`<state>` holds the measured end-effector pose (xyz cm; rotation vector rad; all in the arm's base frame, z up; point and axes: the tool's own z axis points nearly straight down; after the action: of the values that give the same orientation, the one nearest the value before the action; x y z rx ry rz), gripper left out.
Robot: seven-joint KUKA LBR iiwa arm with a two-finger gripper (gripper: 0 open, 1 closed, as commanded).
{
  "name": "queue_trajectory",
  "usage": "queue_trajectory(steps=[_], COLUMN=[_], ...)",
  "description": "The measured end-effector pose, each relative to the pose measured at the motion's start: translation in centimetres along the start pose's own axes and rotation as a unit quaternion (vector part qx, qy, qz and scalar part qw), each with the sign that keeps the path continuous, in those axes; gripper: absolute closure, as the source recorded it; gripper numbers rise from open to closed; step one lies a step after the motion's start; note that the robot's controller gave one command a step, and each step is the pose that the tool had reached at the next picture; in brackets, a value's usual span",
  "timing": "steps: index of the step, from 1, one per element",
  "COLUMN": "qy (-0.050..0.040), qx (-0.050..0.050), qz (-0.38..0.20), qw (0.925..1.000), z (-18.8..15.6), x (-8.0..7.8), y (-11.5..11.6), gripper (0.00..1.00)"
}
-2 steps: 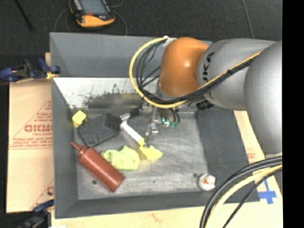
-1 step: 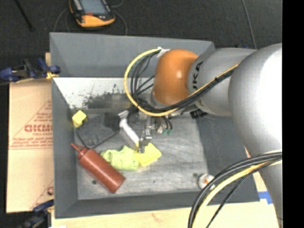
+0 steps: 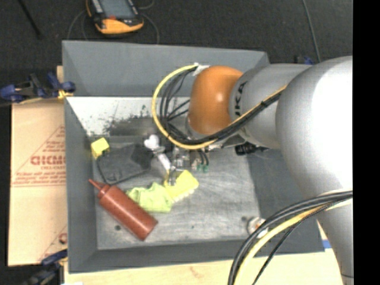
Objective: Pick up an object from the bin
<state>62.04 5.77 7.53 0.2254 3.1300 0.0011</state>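
Smooth silver arm (image 3: 309, 117) over crumpled yellow cloth (image 3: 153, 198) beside tapered red bottle (image 3: 124, 209)

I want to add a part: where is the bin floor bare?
Bare floor lies between the yellow-green thing and the small round thing by the right wall. Crowded on the left: red bottle, dark flat thing, yellow block, gripper.

The bin (image 3: 231, 186) is seen to be grey metal — matt, scuffed and speckled dark near its back wall. The red bottle (image 3: 124, 209) is formed of smooth, faintly shiny plastic, while the yellow-green piece (image 3: 155, 199) beside it looks soft and crumpled; a gloss is shown by the arm's orange cover (image 3: 215, 100).
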Motion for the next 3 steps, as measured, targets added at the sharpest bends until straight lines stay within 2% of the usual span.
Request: queue_trajectory(steps=[1,2,3], qy=[0.0000,0.0027,0.0020], qx=[0.000,0.001,-0.001], qz=[0.000,-0.044,0.010], qw=[1.0000,0.9990,1.0000], z=[0.0,-1.3,0.0], x=[0.0,-0.7,-1.1], y=[0.0,-0.4,-1.9], gripper=[1.00,1.00,1.00])
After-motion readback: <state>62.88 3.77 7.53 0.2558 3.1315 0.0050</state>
